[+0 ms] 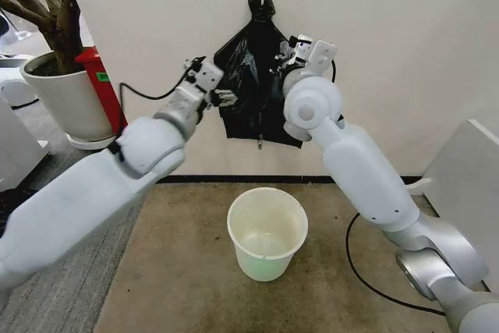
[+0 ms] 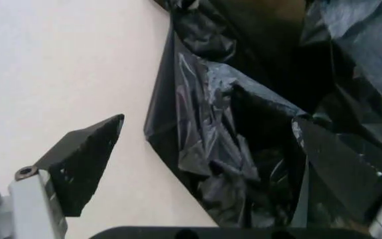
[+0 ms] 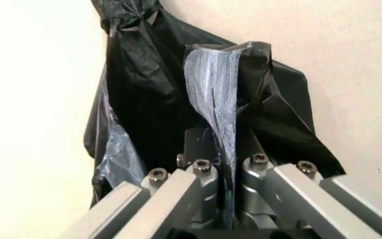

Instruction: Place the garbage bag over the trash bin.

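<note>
Black, thin and crinkly, the garbage bag (image 3: pixel 221 94) is up at the wall among the hanging bundle, a fold pinched tight in the right end effector (image 3: pixel 228 194). Left end effector (image 2: pixel 204 149) is spread wide at the plastic's edge. Nothing is over the trash bin (image 1: pixel 267 233) yet; it stands bare on the floor below.

A brown carpeted floor (image 1: pixel 179 271) carries the small round cream-white plastic trash bin (image 1: pixel 267 232), standing upright well below both grippers' fingers. A thin black cable (image 1: pixel 366 274) curls on it beside the bin.
</note>
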